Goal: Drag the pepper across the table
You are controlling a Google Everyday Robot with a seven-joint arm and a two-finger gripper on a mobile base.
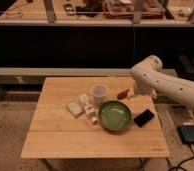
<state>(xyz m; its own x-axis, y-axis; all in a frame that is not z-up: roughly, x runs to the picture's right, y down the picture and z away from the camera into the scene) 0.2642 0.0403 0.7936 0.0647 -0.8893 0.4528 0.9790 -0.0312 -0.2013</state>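
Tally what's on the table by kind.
pepper: 1
green bowl: 1
white cup: 1
black phone: 1
white blocks: 2, roughly
Total: 6
The tool is beside the pepper, far right of the table.

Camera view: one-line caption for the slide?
Robot gripper well above the far right of the table, beside the pepper; green bowl, white cup and black phone nearby.
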